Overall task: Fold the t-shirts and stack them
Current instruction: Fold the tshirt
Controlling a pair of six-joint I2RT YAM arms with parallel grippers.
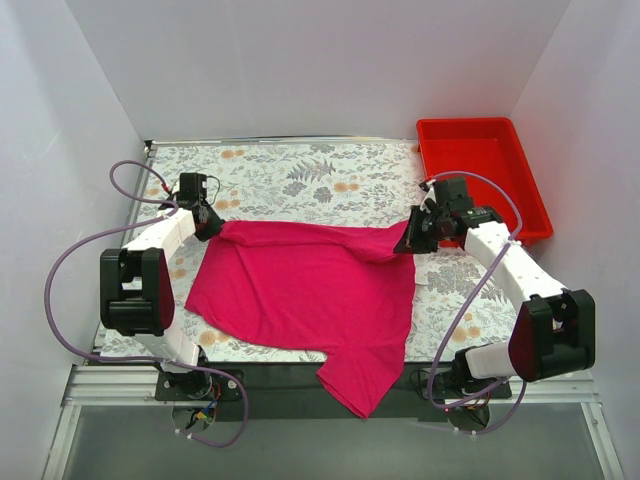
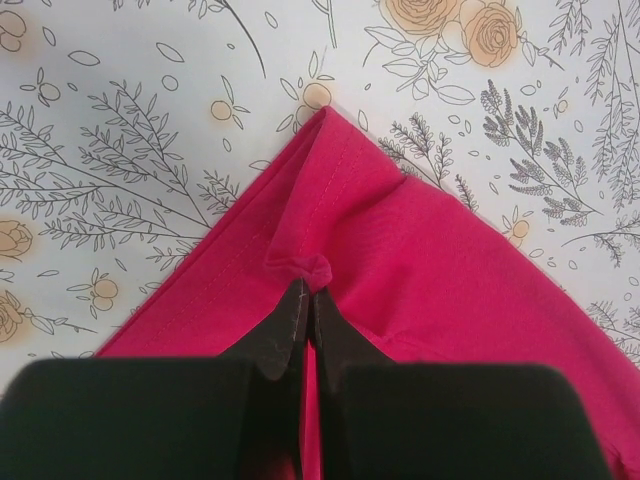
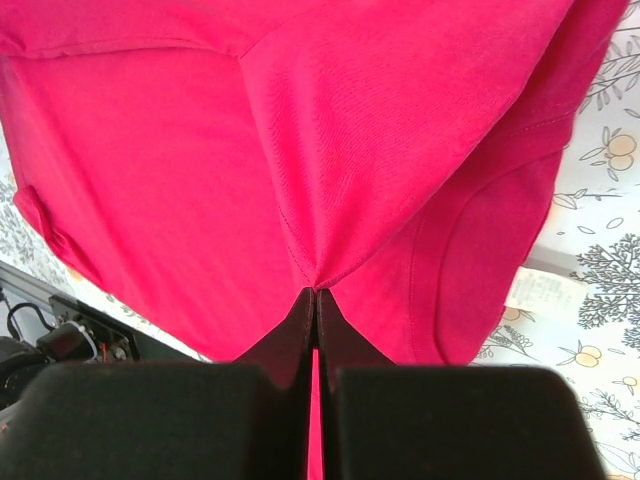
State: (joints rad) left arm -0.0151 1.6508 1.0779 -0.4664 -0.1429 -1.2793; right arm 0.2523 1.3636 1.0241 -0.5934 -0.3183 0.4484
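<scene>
A plain magenta-pink t-shirt (image 1: 310, 290) lies spread on the flowered table cover, with one part hanging over the near edge. My left gripper (image 1: 208, 225) is shut on the shirt's far left corner, and a small bunch of fabric (image 2: 312, 270) is pinched at the fingertips. My right gripper (image 1: 413, 240) is shut on the far right part of the shirt and holds it lifted off the table. In the right wrist view the fabric (image 3: 330, 170) hangs from the closed tips, with the neckline and a white label (image 3: 540, 290) beside it.
A rigid red plastic bin (image 1: 480, 175) stands at the far right of the table, just behind my right gripper. White walls close in the table on three sides. The flowered cover (image 1: 300, 175) shows beyond the shirt.
</scene>
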